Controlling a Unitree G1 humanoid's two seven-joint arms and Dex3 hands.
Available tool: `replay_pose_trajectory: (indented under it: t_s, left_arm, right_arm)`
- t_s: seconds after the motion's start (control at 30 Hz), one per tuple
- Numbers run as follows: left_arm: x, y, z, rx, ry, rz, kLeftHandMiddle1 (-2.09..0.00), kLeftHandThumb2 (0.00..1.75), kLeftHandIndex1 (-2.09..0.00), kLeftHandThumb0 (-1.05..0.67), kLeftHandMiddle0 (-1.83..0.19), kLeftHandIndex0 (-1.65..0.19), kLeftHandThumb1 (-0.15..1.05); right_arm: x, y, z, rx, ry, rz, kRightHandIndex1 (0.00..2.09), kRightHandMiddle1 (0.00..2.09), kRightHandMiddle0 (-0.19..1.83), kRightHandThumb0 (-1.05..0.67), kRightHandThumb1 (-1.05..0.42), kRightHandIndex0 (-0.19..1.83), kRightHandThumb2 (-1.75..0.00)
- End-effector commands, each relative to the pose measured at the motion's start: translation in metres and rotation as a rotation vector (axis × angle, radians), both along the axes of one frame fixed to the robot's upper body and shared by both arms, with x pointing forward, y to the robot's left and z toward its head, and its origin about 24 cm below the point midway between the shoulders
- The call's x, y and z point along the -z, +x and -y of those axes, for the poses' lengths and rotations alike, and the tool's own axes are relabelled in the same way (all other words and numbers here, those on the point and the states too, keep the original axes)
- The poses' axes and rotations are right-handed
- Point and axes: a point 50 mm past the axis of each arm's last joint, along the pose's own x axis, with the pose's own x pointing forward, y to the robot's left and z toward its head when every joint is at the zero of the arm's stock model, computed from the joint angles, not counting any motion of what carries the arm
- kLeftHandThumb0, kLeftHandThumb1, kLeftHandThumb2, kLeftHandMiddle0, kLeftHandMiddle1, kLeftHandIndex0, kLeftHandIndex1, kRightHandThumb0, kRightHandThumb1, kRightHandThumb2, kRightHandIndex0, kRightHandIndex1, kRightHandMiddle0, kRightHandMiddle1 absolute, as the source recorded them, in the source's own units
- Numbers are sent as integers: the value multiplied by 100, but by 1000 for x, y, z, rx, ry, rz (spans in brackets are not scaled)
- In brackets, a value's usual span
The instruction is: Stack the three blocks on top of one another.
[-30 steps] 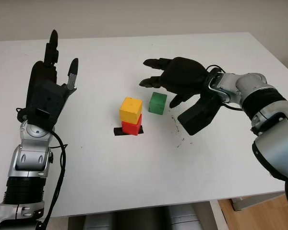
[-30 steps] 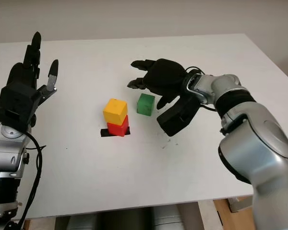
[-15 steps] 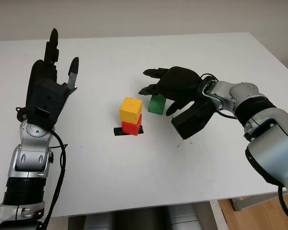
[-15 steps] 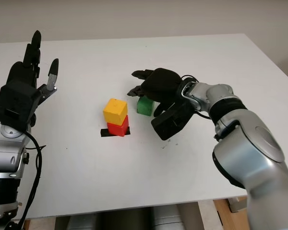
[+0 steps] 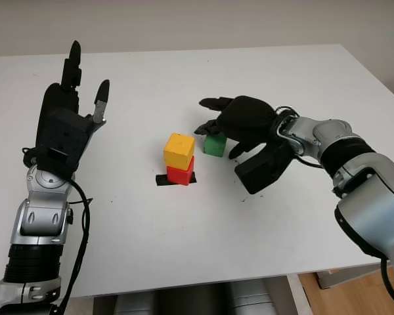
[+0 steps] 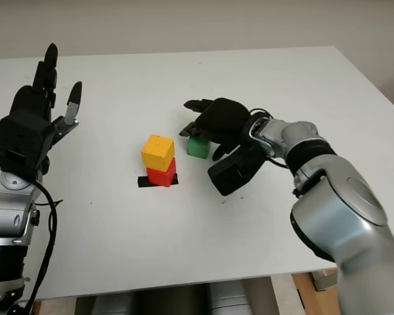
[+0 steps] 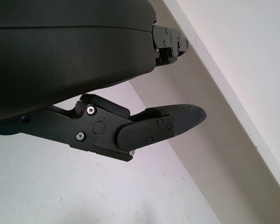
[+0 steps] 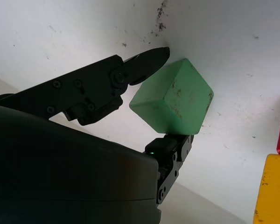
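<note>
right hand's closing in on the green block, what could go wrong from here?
1. The right hand has fingers on both sides of the green cube block, but the grasp looks like fingertips on edges; the block may twist or slip when lifted.
2. The yellow cube block sits slightly rotated on the red cube block, so adding a third may topple it.
3. The stack is close beside the hand; a sweep could knock it.
The left hand is open, raised at the left.

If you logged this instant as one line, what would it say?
stack: yellow block on red block | right robot hand closing around green block, on table | left robot hand raised, open
</note>
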Motion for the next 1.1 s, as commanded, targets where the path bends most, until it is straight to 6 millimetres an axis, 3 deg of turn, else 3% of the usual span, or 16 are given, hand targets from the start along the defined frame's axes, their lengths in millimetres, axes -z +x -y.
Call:
replay_pose_trajectory:
  t_s: [0.0,0.3,0.43,0.5,0.8,1.07]
  left_arm:
    - [0,-3,0,2,-4,2,-6,60,-6,-60,0,4,105]
    - [2,-2,1,4,8,-7,-5,61,-6,-60,1,4,105]
    - [2,-2,1,5,15,-9,-6,61,-6,-61,0,4,105]
    - [2,-2,1,3,18,-11,-6,61,-6,-61,0,3,105]
    - [2,-2,2,7,24,-11,-6,62,-6,-61,-1,3,105]
    - [2,-3,2,11,19,-15,-5,62,-6,-60,1,4,105]
  right_arm:
    - [0,0,6,12,-6,15,7,17,64,-32,-87,15,-6]
    - [0,0,12,26,4,42,8,26,77,-36,-92,21,-7]
    - [0,1,15,56,33,26,6,101,52,-41,-98,25,-5]
    - [-1,2,16,72,43,19,6,113,46,-42,-98,26,-5]
    - [-7,6,22,170,149,-56,6,95,50,-37,-97,27,-5]
    - [-10,9,27,271,257,-148,6,97,51,-35,-96,29,-5]
